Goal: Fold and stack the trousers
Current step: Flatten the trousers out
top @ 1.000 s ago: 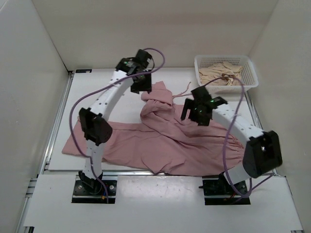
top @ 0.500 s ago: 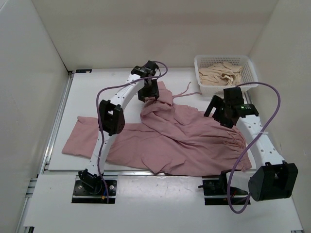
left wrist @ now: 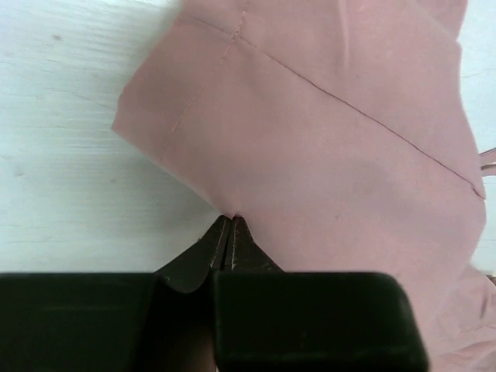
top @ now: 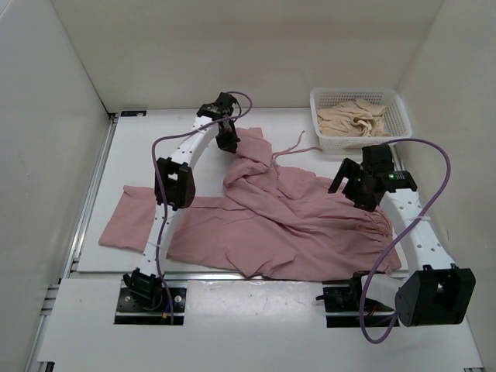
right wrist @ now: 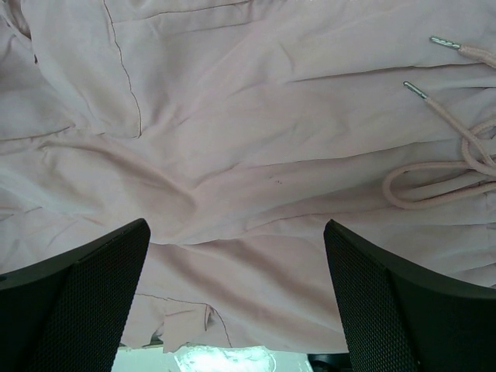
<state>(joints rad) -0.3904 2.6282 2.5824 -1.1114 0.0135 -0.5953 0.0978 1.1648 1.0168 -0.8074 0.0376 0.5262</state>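
The dusty-pink trousers (top: 287,225) lie crumpled across the table, one leg stretched to the left and the other bunched toward the back. My left gripper (top: 230,143) is at the far end of that bunched leg. In the left wrist view its tips (left wrist: 231,221) are pressed together on the edge of the trousers (left wrist: 325,132). My right gripper (top: 358,194) hovers over the waist end on the right. It stands open (right wrist: 236,232) above the creased trousers (right wrist: 232,155), with the thin drawstring (right wrist: 434,182) looped to its right.
A white basket (top: 399,116) at the back right holds a beige garment (top: 353,116). White walls enclose the table on three sides. A loose drawstring end (top: 293,147) trails on the table behind the trousers.
My left gripper has closed on the edge of the bunched leg and drawn back slightly to the left. The right arm has shifted only slightly and stays open.
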